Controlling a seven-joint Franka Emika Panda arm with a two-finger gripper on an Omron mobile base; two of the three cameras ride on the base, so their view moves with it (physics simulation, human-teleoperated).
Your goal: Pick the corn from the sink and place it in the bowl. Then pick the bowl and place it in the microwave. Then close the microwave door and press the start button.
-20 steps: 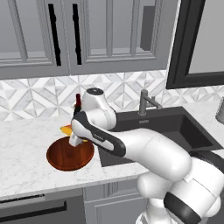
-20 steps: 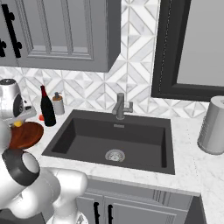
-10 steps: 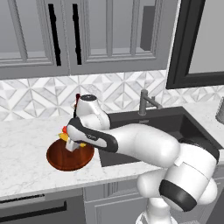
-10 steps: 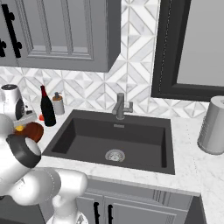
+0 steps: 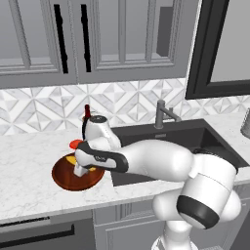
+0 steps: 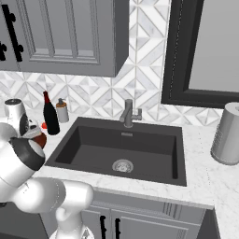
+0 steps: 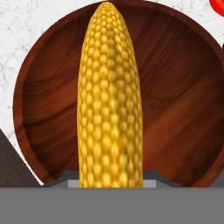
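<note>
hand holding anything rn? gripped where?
The corn, gripped at its near end by the hand, cob extending over the bowl. The fingertips themselves are hidden.

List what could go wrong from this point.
1. The corn is long against the shallow bowl. Dropped from here, it may roll or end up propped on the rim rather than lying flat inside.
2. The bowl sits near the counter's front edge, so a downward push by the gripper could tip or slide it.
3. A small red thing lies right behind the bowl and could be knocked when the arm pulls back.
</note>
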